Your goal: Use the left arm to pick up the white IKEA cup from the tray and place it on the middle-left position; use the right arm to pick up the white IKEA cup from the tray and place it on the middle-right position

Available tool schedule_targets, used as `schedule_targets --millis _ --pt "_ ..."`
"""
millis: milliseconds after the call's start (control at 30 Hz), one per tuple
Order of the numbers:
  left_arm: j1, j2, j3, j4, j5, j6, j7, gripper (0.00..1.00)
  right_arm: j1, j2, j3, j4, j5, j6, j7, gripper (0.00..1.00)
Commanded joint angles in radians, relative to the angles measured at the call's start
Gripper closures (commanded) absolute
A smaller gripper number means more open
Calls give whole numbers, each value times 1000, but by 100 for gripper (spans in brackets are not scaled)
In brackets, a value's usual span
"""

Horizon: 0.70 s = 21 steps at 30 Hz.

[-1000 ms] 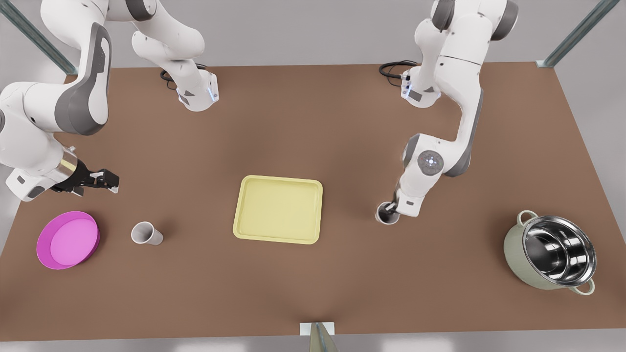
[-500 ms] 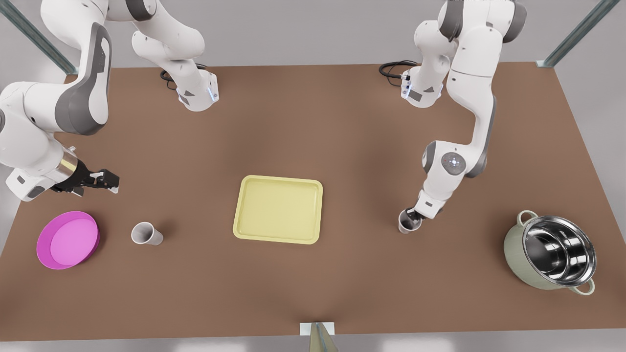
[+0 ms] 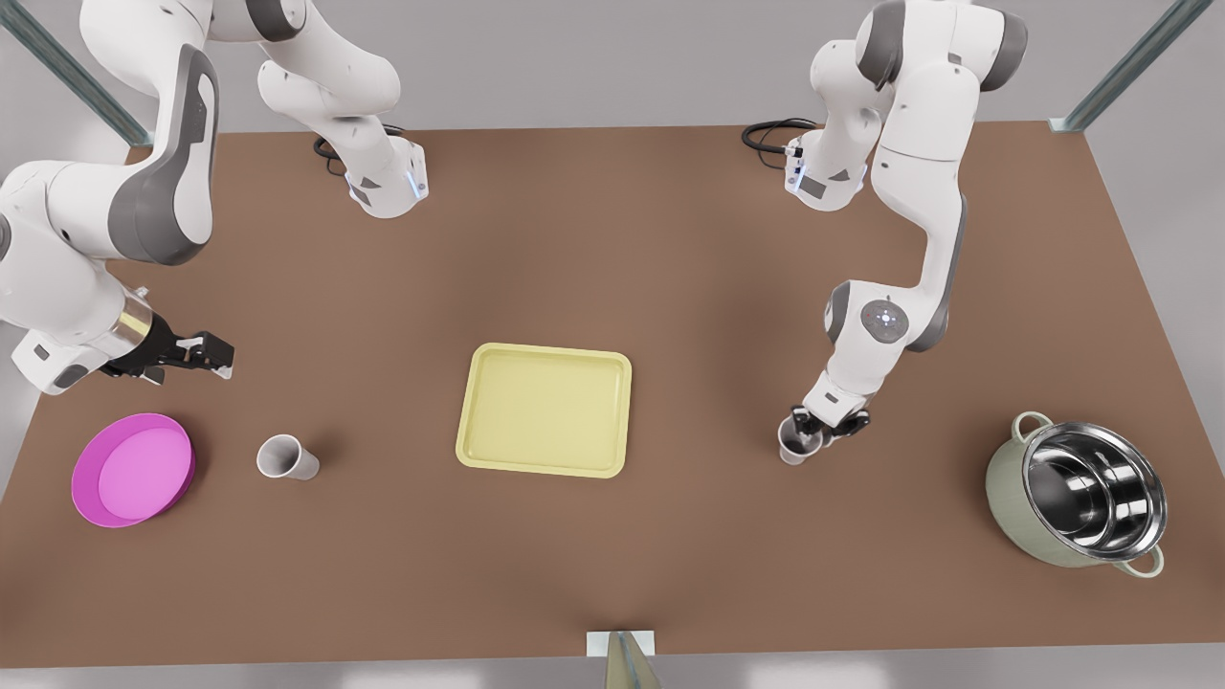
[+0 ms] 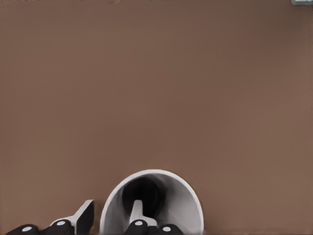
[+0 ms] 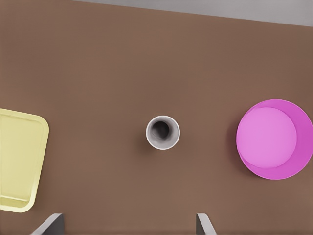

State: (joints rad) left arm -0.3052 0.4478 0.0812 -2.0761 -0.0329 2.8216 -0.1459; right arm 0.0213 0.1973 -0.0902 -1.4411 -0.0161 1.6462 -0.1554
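Brown table [image 3: 612, 239], grey wall behind. My cup [image 4: 186, 205] stands upright on bare wood, on the front view's right of the tray [image 3: 478, 411] and well apart from it. It is plain white with a dark, empty hollow and its mouth faces up. My left gripper [image 3: 809, 433] straddles its rim, one finger down inside and one outside. Both are off the wall, so the grip is released. I judge the way out is straight up along the cup's axis, since any sideways drift would catch the rim. The second cup [image 3: 283, 456] stands upright between the tray and the plate [image 3: 91, 478]. My right gripper [image 3: 206, 352] waits near it, spread wide and holding nothing.
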Motion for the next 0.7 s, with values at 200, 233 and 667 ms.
schedule_targets --millis 200,233,667 --pt "-2 -192 5 453 48 -1014 155 0 -3 -2 -19 1 5 -2 39 0" --pt "2 -195 11 497 34 -1082 108 0 -1 -2 -13 1 5 -2 39 0" --pt "52 -181 14 651 2 -1240 120 0 -1 -4 -11 1 2 -2 42 0"
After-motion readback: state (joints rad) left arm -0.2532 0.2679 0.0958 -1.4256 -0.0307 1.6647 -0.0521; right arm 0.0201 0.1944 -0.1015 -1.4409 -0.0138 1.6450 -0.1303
